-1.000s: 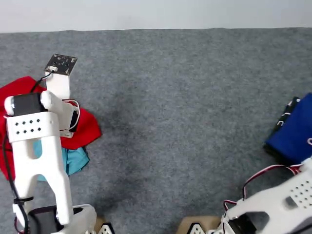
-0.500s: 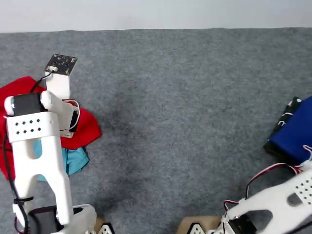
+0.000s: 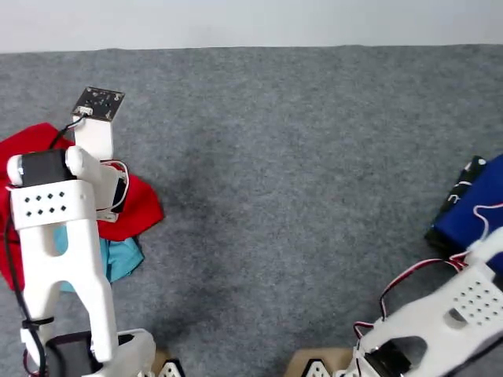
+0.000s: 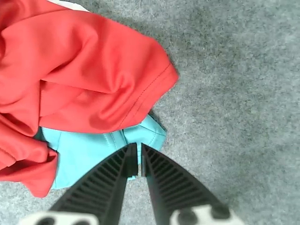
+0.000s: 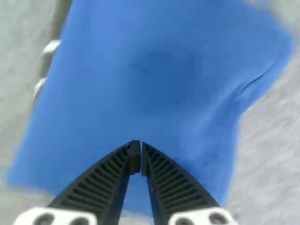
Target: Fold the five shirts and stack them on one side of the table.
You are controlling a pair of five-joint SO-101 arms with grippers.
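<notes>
A crumpled red shirt lies at the table's left edge on top of a turquoise shirt. The left arm stands over that pile. In the left wrist view my left gripper is shut, its tips hovering at the edge of the turquoise shirt below the red shirt. At the right edge lies a folded blue shirt on a dark one. My right gripper is shut and hangs above the blue shirt, holding nothing.
Grey carpet-like cloth covers the table, with wide bare room in the middle. A pale wall runs along the far edge. Both arm bases sit at the near edge.
The right arm has shifted left and toward the blue shirt, with its body rising in the high view. The left arm and both piles have stayed still.
</notes>
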